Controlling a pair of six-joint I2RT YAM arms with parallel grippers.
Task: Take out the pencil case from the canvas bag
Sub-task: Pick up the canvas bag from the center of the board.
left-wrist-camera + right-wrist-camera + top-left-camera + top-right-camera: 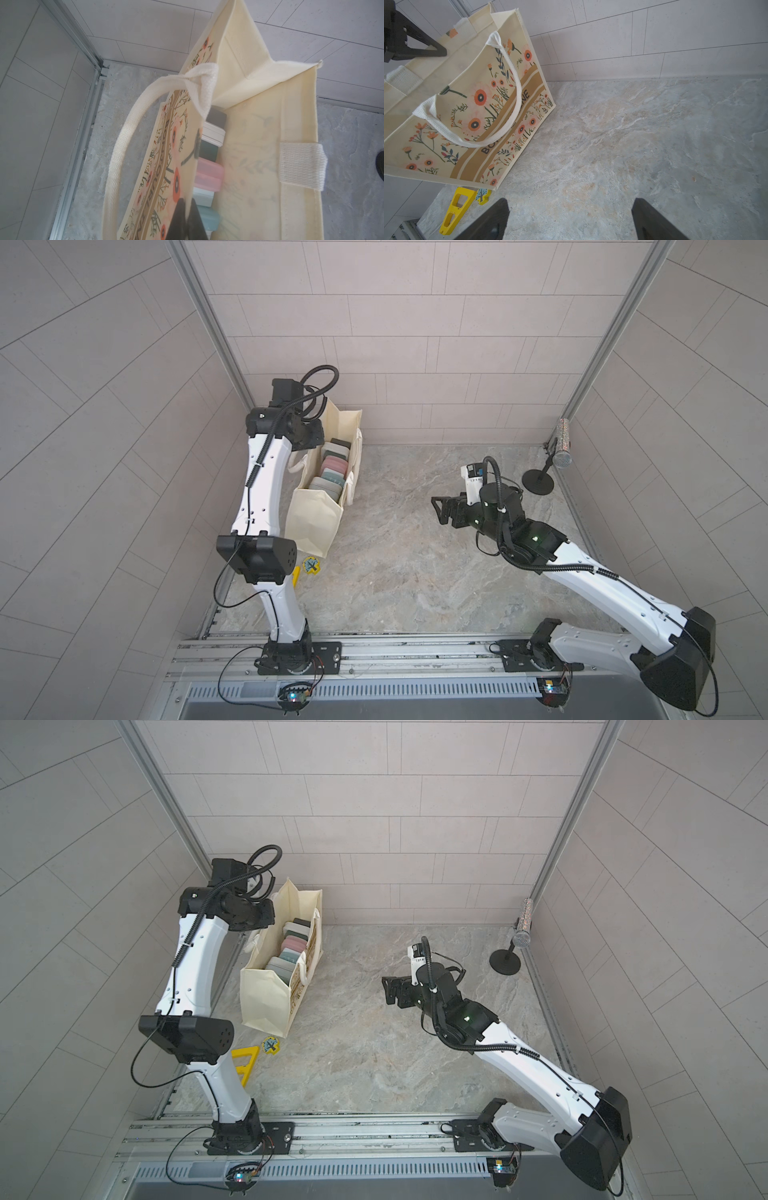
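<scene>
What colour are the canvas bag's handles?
White woven handles; clearest in the right wrist view.

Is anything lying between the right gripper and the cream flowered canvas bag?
No. In both top views only bare grey marbled tabletop separates the open right gripper from the cream flower-print canvas bag.

The stone counter (395, 572) holds the canvas bag (313, 518), yellow block (245, 1058) and tree tile (270, 1045) well apart from the right tool (436, 511), a black stand (538, 483) nearer.
</scene>
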